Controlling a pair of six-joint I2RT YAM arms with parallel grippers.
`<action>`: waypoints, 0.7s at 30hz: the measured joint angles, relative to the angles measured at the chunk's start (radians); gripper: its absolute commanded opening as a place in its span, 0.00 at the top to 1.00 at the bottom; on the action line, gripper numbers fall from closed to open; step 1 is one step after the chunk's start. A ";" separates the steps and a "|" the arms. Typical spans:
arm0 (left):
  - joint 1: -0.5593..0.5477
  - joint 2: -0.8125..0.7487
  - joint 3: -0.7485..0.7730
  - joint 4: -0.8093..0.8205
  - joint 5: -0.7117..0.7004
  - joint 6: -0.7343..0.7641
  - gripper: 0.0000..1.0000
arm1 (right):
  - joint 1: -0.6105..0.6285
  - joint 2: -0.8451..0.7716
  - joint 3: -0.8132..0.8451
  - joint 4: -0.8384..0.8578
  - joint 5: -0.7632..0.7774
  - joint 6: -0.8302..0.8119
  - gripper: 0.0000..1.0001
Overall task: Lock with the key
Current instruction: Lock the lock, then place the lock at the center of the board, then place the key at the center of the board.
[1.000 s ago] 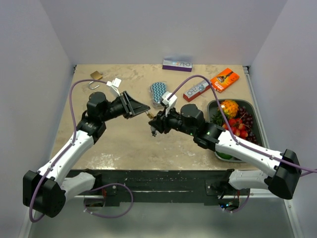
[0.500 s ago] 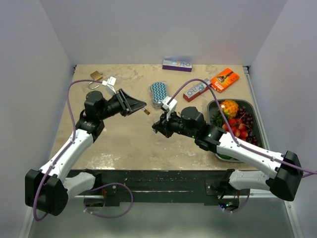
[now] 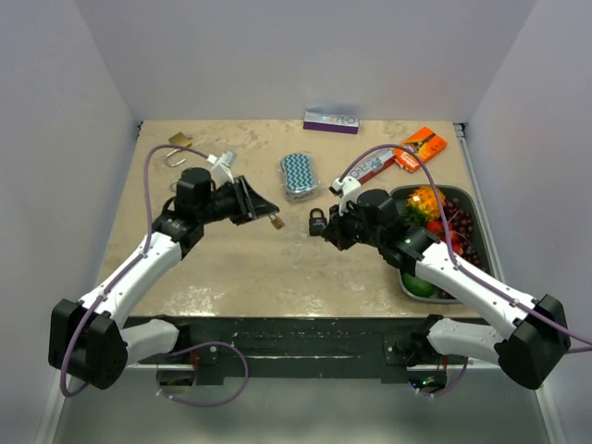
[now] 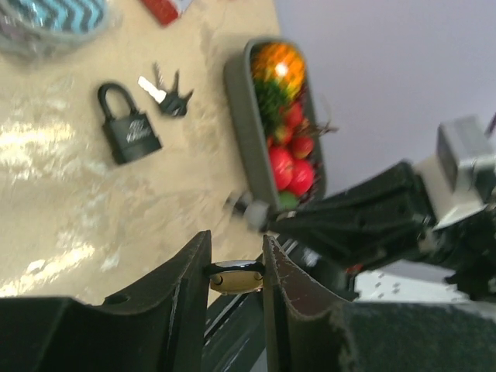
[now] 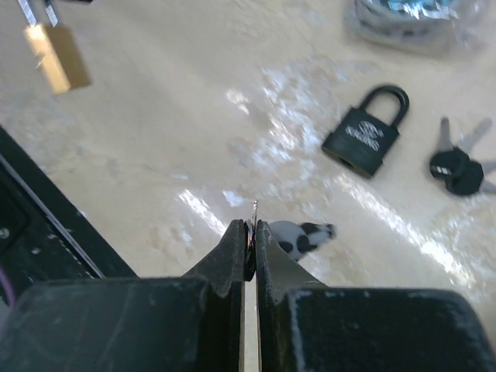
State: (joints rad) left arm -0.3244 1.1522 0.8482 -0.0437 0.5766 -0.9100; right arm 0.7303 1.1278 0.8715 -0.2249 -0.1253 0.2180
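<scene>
We look down from high behind the 6 o'clock edge of the table (image 3: 231, 268) and take in all of it from afar. Our left wrist view sits low and close, facing 3 o'clock. Our right wrist view hovers close, facing about 9 o'clock. All three views share the black padlock (image 3: 317, 221), and both wrist views catch the keys (image 4: 172, 99).

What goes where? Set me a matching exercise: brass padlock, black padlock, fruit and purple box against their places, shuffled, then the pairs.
1 brass padlock
2 black padlock
3 fruit
4 purple box

A in the metal tray
B at the table's far edge
C in the left gripper
D flat on the table beside the keys

Pairs: 1-C, 2-D, 3-A, 4-B.
</scene>
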 measured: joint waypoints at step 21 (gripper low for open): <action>-0.339 0.379 0.034 -0.154 -0.117 0.173 1.00 | -0.167 0.262 -0.024 -0.252 -0.024 0.032 1.00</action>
State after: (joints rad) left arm -0.6632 1.5314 0.8818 -0.1982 0.4599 -0.7368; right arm 0.5629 1.3903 0.8471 -0.4770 -0.1497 0.2504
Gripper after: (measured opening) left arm 0.336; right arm 0.030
